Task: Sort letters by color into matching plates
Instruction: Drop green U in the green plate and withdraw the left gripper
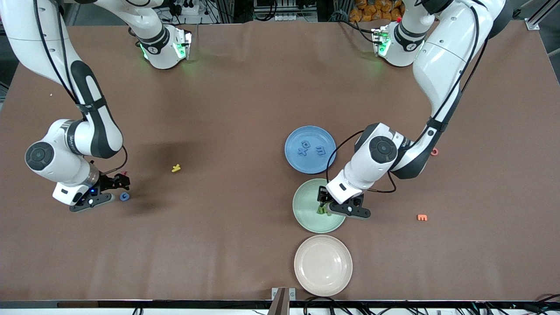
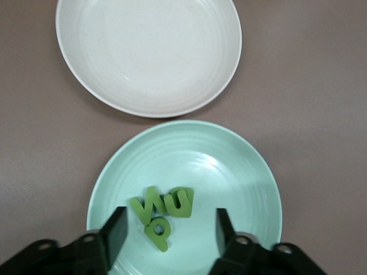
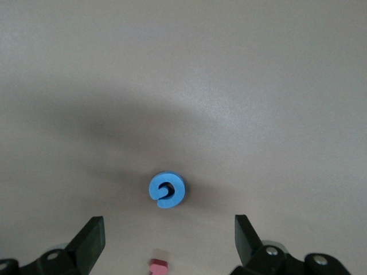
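I see the brown table with the two arms reaching in from its top edge. The cream plate sits close to the table edge nearest the front camera, with the green plate just above it and the blue plate farther still, the three in a line toward the left arm's end of the table.

The left gripper hangs low over the green plate, its fingers spread apart and gripping nothing; on my left wrist view the green letters lie in a small overlapping cluster on the plate between them. I count three for certain there and cannot tell about a fourth.

The right gripper is low near the right arm's end of the table, fingers wide apart and empty, with a blue round letter lying flat on the table just ahead of them.

Three blue letters rest in the blue plate. Loose on the table I also see a yellow letter toward the middle, a pink piece by the right gripper, an orange letter toward the left arm's end, and a red letter half hidden beside the left arm.
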`<state>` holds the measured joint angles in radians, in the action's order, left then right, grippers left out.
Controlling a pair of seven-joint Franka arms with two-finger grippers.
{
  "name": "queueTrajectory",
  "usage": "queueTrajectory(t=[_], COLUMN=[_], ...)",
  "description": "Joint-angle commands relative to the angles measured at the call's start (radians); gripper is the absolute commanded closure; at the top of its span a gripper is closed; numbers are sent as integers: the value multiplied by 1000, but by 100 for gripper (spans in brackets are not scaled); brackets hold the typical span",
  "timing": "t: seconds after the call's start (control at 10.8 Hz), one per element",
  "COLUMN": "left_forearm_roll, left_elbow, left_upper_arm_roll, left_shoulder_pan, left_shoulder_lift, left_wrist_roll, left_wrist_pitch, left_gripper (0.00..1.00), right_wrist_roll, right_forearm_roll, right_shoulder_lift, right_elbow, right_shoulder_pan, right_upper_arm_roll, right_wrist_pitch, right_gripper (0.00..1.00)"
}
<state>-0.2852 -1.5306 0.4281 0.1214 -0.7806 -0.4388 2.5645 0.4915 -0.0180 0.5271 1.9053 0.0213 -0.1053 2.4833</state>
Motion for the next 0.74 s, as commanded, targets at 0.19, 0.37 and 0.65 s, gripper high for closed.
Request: queueTrajectory(t=[0.19,0.37,0.65], left_forearm_roll=[8,9,17], left_elbow=[1,-5,-19], left_upper_arm_roll=[-8,-6,3], left_shoulder_pan=[-25,-49,-115], left_shoulder_lift=[108,187,325], left_wrist_roll=[-15,-15,6], left_wrist_pitch=[-146,-260,-430], left_gripper=[0,0,0], right_wrist_roll=[27,27,28], right_forearm_roll=[10,10,12], right_shoulder_lift=[57,70,90], right_elbow=[31,38,41], right_shoulder_pan=[34,34,31], right_upper_arm_roll=[29,30,30], right_wrist_pitch=[140,175,207], right_gripper=[0,0,7])
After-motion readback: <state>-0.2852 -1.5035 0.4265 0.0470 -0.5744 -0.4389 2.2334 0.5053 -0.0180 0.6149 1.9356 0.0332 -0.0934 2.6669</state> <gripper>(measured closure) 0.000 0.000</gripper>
